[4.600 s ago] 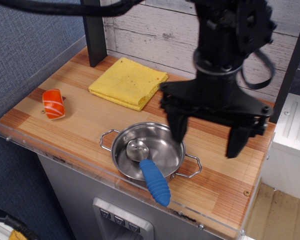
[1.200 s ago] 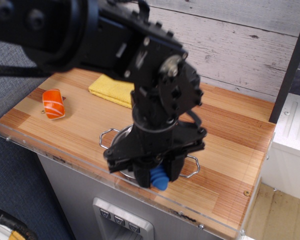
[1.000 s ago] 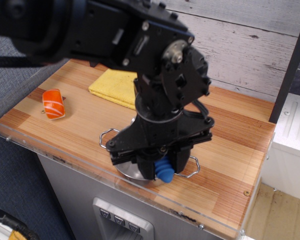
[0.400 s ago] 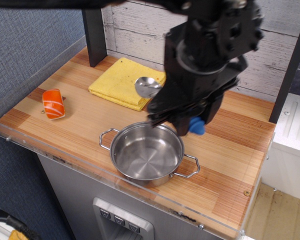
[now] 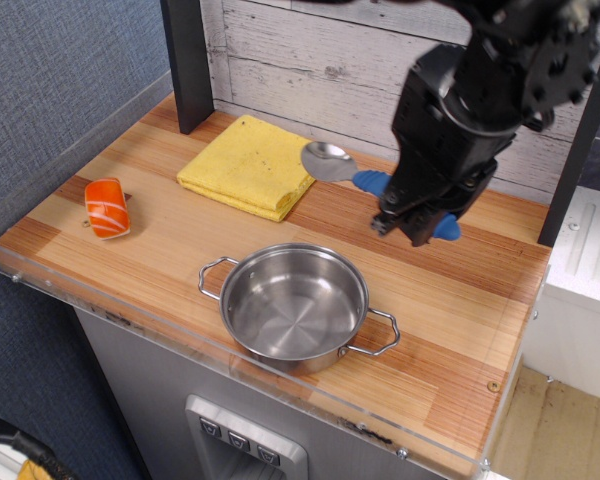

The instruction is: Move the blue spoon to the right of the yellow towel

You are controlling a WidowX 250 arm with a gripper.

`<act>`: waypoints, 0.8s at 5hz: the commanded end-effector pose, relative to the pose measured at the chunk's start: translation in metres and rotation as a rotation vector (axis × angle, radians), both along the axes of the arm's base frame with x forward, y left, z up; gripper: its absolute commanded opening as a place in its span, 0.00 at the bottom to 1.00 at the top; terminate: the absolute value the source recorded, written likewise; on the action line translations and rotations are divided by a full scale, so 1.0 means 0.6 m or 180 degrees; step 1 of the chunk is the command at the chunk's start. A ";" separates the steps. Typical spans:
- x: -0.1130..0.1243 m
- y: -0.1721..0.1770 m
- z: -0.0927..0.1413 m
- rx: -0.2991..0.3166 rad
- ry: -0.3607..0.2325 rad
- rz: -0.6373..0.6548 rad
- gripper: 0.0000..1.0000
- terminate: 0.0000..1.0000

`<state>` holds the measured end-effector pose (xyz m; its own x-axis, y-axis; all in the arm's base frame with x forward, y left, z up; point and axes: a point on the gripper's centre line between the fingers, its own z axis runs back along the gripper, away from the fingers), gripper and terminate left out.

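Note:
The blue spoon (image 5: 365,178) is held in the air by my gripper (image 5: 412,222). Its shiny metal bowl points left, over the right edge of the yellow towel (image 5: 252,165). Its blue handle runs right through the black fingers, and the blue tip sticks out near the fingers' right side. The gripper is shut on the handle, above the wooden counter to the right of the towel. The towel lies flat at the back of the counter.
An empty steel pot (image 5: 296,304) with two wire handles stands near the front edge. An orange-and-white salmon sushi piece (image 5: 106,207) lies at the left. A dark post (image 5: 187,60) stands at the back left. A clear plastic rim (image 5: 230,360) lines the counter's front.
The gripper came down onto the spoon in the pot, shut on its blue handle, lifted it out, and carried it back and to the right. The pot now stands empty.

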<state>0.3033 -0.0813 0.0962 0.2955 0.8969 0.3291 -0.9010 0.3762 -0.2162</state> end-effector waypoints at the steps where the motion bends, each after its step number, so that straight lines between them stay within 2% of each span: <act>1: 0.080 -0.023 -0.013 -0.0193 -0.0389 0.0391 0.00 0.00; 2: 0.109 -0.023 -0.035 -0.0311 -0.0402 0.0455 0.00 0.00; 3: 0.128 -0.023 -0.057 -0.0343 -0.0353 0.0439 0.00 0.00; 4: 0.139 -0.025 -0.078 -0.0465 -0.0288 0.0464 0.00 0.00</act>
